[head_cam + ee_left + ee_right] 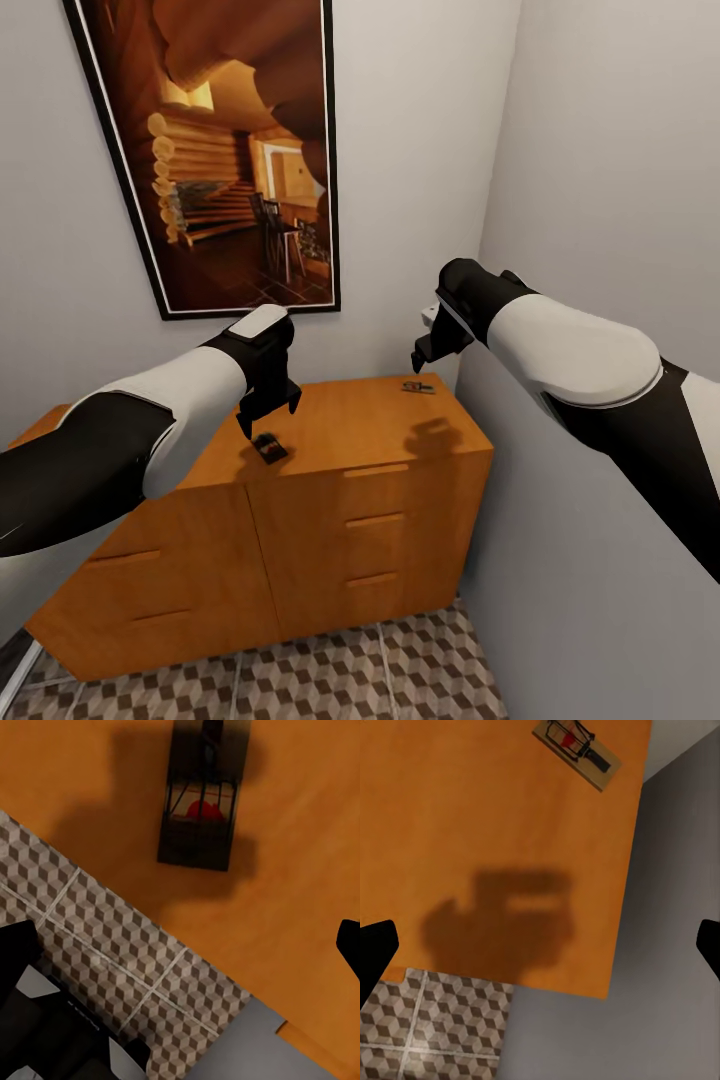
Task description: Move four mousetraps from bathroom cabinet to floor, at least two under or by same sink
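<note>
1. The left arm [120, 440] hides the cabinet's [330, 520] left top in the head view.
2. The mousetrap [201, 802] in the left wrist view is cut off by the picture's edge.
3. The far mousetrap [418, 387] is too small to read in detail.

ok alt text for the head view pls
Two robot arms reach over an orange wooden cabinet in a grey-walled corner, the left hand just above a mousetrap and the right hand open above another. A framed picture hangs behind; patterned tiles below.
</note>
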